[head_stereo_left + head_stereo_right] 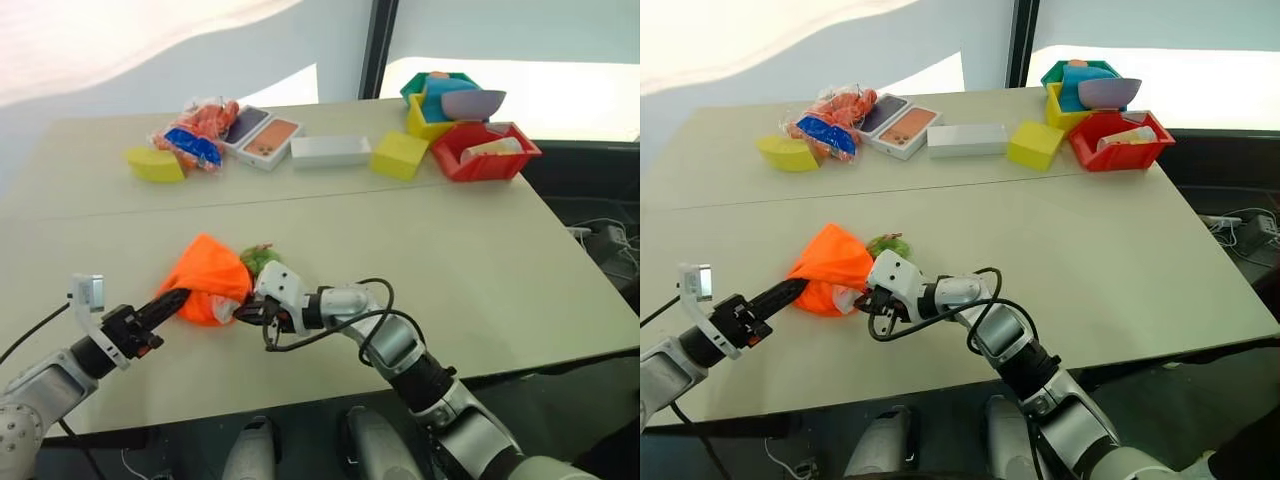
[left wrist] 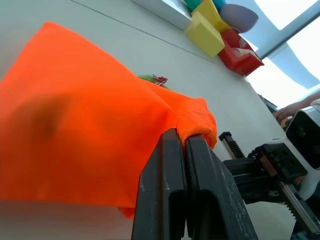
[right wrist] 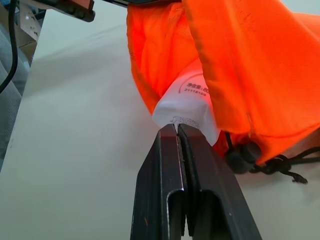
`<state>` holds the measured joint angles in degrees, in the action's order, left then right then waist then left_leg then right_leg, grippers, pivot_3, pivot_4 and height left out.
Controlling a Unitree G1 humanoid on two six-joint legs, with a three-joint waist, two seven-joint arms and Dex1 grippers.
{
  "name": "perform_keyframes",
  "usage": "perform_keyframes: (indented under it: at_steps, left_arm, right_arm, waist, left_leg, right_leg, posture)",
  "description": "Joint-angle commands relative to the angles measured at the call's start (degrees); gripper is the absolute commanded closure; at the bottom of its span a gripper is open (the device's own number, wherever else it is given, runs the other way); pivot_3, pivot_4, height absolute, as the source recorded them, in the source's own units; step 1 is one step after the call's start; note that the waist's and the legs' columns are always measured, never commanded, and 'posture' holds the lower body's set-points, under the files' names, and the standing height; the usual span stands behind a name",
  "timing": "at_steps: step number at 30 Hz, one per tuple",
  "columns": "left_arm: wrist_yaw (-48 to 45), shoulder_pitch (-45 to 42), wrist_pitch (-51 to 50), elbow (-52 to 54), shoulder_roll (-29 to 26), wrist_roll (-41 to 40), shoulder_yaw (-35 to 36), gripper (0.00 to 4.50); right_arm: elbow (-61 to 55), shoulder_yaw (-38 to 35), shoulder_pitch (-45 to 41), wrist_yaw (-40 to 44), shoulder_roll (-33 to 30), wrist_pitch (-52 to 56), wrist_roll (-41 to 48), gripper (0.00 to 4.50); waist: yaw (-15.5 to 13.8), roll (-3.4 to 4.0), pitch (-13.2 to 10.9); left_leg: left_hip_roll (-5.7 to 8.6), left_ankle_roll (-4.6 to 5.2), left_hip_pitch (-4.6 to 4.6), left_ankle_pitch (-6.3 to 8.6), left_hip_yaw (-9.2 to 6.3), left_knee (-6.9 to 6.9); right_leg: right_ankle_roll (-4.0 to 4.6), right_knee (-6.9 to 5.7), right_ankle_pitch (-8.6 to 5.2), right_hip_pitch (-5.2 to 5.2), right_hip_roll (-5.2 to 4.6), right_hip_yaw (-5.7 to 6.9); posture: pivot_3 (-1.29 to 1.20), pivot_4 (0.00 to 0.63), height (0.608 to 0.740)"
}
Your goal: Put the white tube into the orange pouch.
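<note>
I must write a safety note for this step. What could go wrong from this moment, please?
1. The right gripper pinches only the flat end of the white tube, which is partly inside the orange pouch; it might slip out when released.
2. The left gripper holds only a small fold of the pouch edge, so the fabric could pull free and the opening collapse.
3. The black cord lies close to the right gripper and may snag.

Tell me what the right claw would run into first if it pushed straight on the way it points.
Nothing stands between: the right claw is already shut on the white tube's flat end. Pushing on would likely drive the tube deeper into the orange pouch.
</note>
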<state>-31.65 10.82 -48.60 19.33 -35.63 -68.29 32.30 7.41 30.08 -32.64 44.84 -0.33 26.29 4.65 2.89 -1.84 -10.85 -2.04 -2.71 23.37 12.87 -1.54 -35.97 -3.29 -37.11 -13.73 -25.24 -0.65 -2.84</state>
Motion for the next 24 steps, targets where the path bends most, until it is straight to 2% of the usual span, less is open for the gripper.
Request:
perform_keyframes:
  at_steps: [1, 7, 12, 16, 20, 22, 24]
  left_arm:
    - [0.2, 0.8, -0.3, 3.5, -0.3, -1.9, 0.6, 4.50]
    - [3.5, 0.7, -0.4, 7.4, -0.1, -3.0, -0.3, 4.50]
    - [1.9, 5.0, 0.9, 9.2, -2.7, 3.2, -0.2, 4.50]
    - [-3.9, 9.7, 3.9, 6.9, -7.0, 10.6, 0.9, 4.50]
    - [-7.8, 11.0, 8.8, 1.0, -9.8, 17.5, 3.3, 4.50]
    - [-9.2, 10.7, 13.0, -2.2, -10.6, 22.5, 3.0, 4.50]
    - [-10.6, 9.7, 15.2, -3.7, -10.2, 23.8, 2.7, 4.50]
  right_arm:
    - [3.2, -0.3, -2.7, -3.1, 4.7, -3.9, -0.9, 4.44]
    - [10.2, -1.0, -4.8, -8.3, 10.1, -8.3, -3.1, 4.44]
    - [0.7, -1.5, -1.1, -1.9, 2.1, -4.8, -1.2, 4.44]
    - [-6.5, -2.6, 1.5, 2.6, -4.9, -2.9, 0.6, 4.44]
    - [-8.7, -5.2, 1.0, 2.7, -7.7, -2.3, 1.3, 4.44]
    - [-6.9, -6.0, -0.1, 0.9, -7.3, -3.1, 0.3, 4.44]
    - [-4.0, -6.2, -1.5, -0.7, -6.4, -4.3, -0.7, 4.44]
  waist:
    - [0.1, 0.00, 0.0]
    - [-0.2, 0.00, 0.0]
    - [-0.3, -0.01, 0.0]
    - [-0.3, 0.01, 0.0]
    - [0.1, 0.04, 0.0]
    - [0.4, 0.05, 0.0]
    - [0.7, 0.04, 0.0]
  left_leg:
    - [0.00, 0.00, 0.00, 0.00, 0.00, 0.01]
    - [0.02, 0.00, 0.01, 0.00, -0.02, 0.00]
    - [0.05, 0.00, 0.04, 0.00, 0.02, -0.02]
    - [0.07, -0.01, 0.04, 0.00, 0.02, 0.01]
    - [0.00, -0.01, 0.04, 0.01, 0.03, 0.05]
    - [-0.02, -0.01, 0.02, 0.01, 0.02, 0.10]
    - [-0.02, -0.01, 0.03, 0.01, 0.03, 0.14]
  right_leg:
    - [0.00, 0.01, 0.00, 0.00, 0.00, 0.00]
    - [0.00, 0.03, 0.00, 0.02, -0.04, 0.00]
    - [0.00, 0.11, 0.00, 0.03, -0.12, 0.00]
    - [-0.01, 0.15, -0.03, 0.00, -0.14, 0.00]
    - [-0.06, 0.14, -0.07, -0.12, -0.04, -0.02]
    - [-0.06, 0.13, -0.07, -0.13, -0.04, -0.02]
    - [-0.03, 0.14, -0.06, -0.16, -0.05, -0.02]
  posture:
    - [0.00, 0.150, 0.740]
    - [0.00, 0.150, 0.740]
    - [0.00, 0.150, 0.740]
    - [0.00, 0.150, 0.740]
    - [0.00, 0.150, 0.740]
    - [0.00, 0.150, 0.740]
    - [0.00, 0.150, 0.740]
